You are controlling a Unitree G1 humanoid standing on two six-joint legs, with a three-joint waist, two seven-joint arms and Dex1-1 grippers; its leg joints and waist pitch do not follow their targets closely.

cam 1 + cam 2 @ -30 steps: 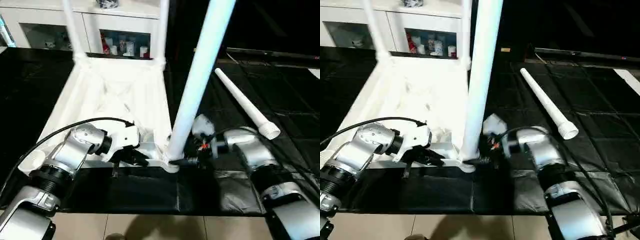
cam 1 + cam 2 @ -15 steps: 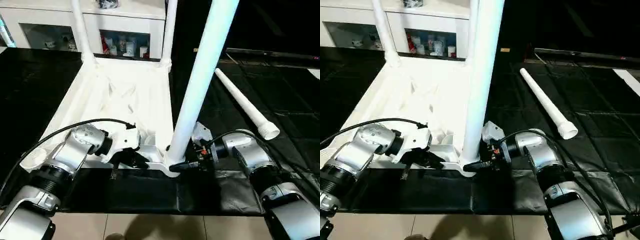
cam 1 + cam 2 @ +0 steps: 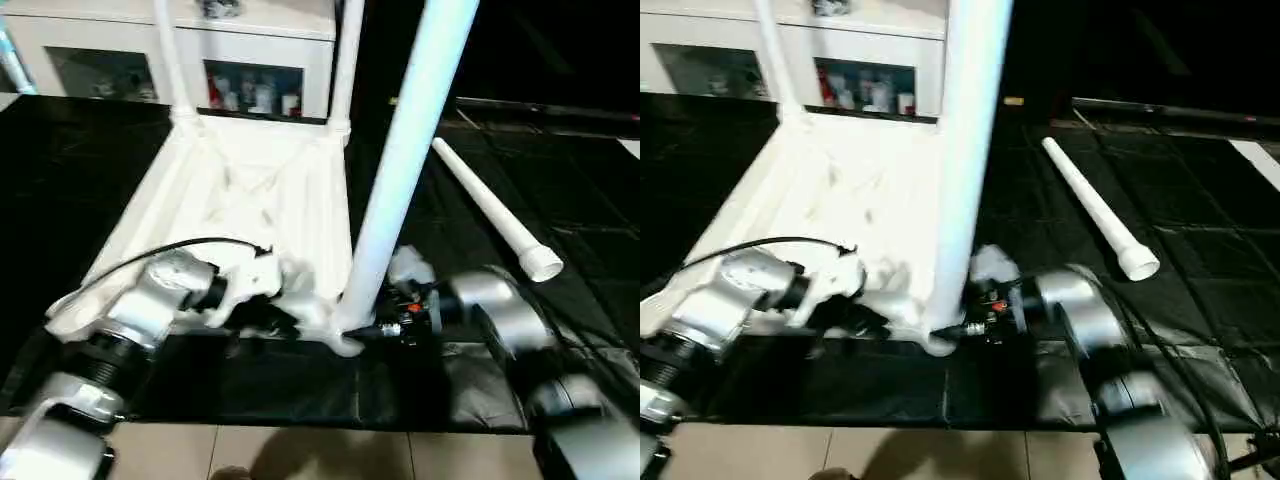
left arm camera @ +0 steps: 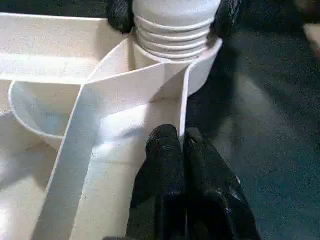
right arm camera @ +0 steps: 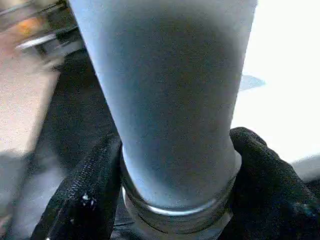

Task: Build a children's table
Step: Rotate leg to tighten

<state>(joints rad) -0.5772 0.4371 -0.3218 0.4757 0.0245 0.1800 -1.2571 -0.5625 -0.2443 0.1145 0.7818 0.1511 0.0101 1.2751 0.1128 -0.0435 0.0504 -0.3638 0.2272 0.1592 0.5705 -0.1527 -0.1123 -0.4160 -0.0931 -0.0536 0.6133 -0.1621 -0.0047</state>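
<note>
**Leg Seated at Near Corner Socket: Gripper and Part Status**

You see the table top [image 3: 250,190] lying upside down on a black quilted mat [image 3: 560,180], its smooth white plastic underside crossed by thin raised ribs. Two slim round legs [image 3: 172,60] stand at the far corners, in front of a white cabinet [image 3: 265,60] with glass doors.

At the near right corner, a third tapered tube leg [image 3: 400,170] stands upright in the rounded socket [image 4: 200,70]; its ridged, threaded end sits at the socket's mouth. The right gripper [image 5: 175,200] clamps this leg's base, one black finger on each side.

The left gripper [image 4: 184,150] is clenched, both fingers pressed together with the edge of a thin rib between their tips, beside that socket.

A fourth leg [image 3: 495,210], flared at its near end, lies loose on the mat to the right, well apart from the top.
</note>
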